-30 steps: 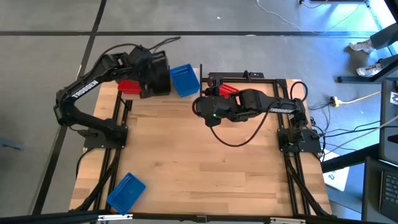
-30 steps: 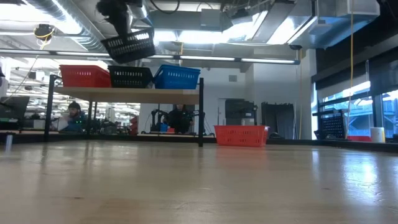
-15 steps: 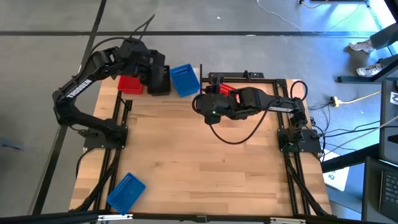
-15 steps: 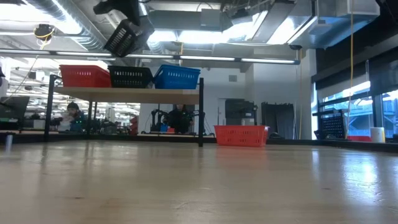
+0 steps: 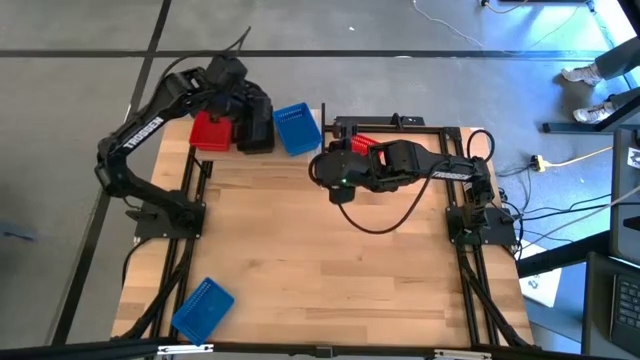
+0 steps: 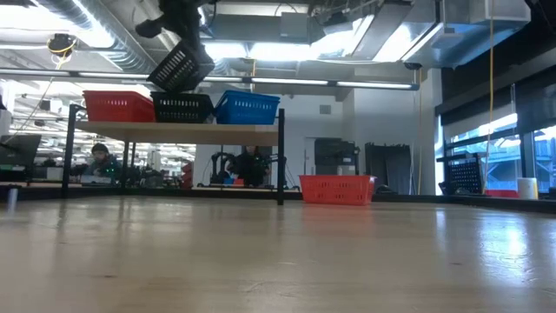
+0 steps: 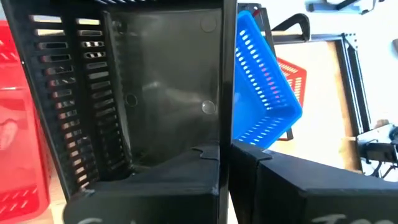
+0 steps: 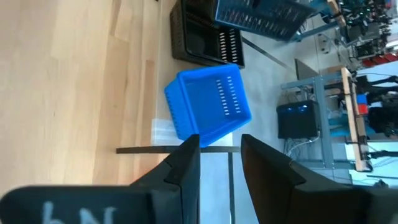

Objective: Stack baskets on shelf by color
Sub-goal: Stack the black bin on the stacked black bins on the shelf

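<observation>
Left gripper [image 6: 178,26] clamped on a tilted black basket [image 6: 181,68], held just above the shelf [image 6: 174,129] and its middle black basket [image 6: 182,107]; red basket [image 6: 118,105] at 9 o'clock, blue basket [image 6: 247,107] at 3. Right gripper [image 5: 330,172] has jaws apart, empty, near shelf's 3 o'clock edge. Spare blue basket [image 5: 203,307] sits on tabletop at 7 o'clock.

Open tabletop [image 5: 330,270] (shelf [image 6: 174,132] crowded)

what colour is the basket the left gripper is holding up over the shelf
Black. The held basket shows best in the low view, tilted above the shelf.
</observation>
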`<action>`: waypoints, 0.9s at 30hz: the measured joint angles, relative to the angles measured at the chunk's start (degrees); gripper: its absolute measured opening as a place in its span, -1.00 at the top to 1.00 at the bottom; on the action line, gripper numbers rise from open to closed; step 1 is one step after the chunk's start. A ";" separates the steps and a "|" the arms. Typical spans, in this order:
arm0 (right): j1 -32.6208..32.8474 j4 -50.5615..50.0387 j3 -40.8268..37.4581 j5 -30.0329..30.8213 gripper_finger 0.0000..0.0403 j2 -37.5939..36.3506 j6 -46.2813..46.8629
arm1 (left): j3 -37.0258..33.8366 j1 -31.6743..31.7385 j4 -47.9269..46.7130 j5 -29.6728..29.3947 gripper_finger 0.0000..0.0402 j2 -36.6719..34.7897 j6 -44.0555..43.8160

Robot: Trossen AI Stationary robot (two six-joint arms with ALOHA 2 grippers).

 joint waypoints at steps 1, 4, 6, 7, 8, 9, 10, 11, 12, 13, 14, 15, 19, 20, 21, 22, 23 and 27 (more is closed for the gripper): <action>0.00 0.00 0.00 -0.44 0.41 0.00 0.00 | 0.00 -0.02 -0.08 0.13 1.00 0.24 0.03; 0.00 -0.02 0.00 -0.64 0.41 0.00 0.00 | 0.00 -0.02 -0.86 0.08 1.00 0.91 0.10; 0.00 -0.02 0.00 -0.64 0.41 0.00 -0.03 | 0.00 0.00 -1.97 -0.20 1.00 0.90 0.17; 0.00 -0.02 0.00 -0.64 0.41 0.00 -0.09 | 0.00 0.00 -2.22 -0.53 1.00 0.88 0.19; 0.00 -0.02 0.00 -0.64 0.41 0.00 -0.11 | 0.00 -0.02 -2.26 -1.02 1.00 0.88 0.19; 0.00 -0.02 0.00 -0.64 0.41 0.00 -0.13 | 0.00 -0.02 -2.35 -1.28 1.00 0.90 0.19; 0.00 -0.02 0.00 -0.64 0.41 0.00 -0.15 | 0.00 -0.01 -2.64 -1.40 1.00 0.90 0.17; 0.00 -0.02 0.00 -0.64 0.41 0.00 -0.15 | 0.00 0.00 -3.02 -1.59 1.00 0.90 0.13; 0.00 -0.02 0.00 -0.65 0.41 0.00 -0.21 | 0.00 0.00 -3.29 -1.86 1.00 0.90 0.10; 0.00 -0.03 0.00 -0.64 0.41 0.00 -0.22 | 0.00 0.00 -3.32 -2.15 1.00 0.90 0.09; 0.00 -0.02 0.00 -0.65 0.41 0.00 -0.22 | 0.00 0.00 -3.31 -2.41 1.00 0.90 0.07; 0.00 -0.02 0.00 -0.64 0.41 0.00 -0.22 | 0.00 0.00 -3.33 -2.60 1.00 0.90 0.03; 0.00 -0.03 0.00 -0.66 0.41 0.00 -0.24 | 0.00 0.00 -3.35 -2.73 1.00 0.90 0.01; 0.00 -0.02 0.00 -0.64 0.41 0.00 -0.24 | 0.00 0.00 -3.35 -2.73 1.00 0.96 0.01; 0.00 -0.02 0.00 -0.66 0.41 0.00 -0.24 | 0.00 -0.02 -3.39 -2.73 1.00 1.17 -0.01; 0.00 -0.04 0.00 -0.64 0.41 0.00 -0.24 | 0.00 -0.02 -3.56 -2.72 1.00 1.46 -0.01; 0.00 -0.03 0.00 -0.66 0.41 0.00 -0.24 | -0.01 -0.02 -3.93 -2.72 1.00 1.74 -0.01; 0.00 -0.04 0.00 -0.65 0.41 0.00 -0.23 | -0.02 -0.20 -5.84 -1.68 0.99 2.65 0.16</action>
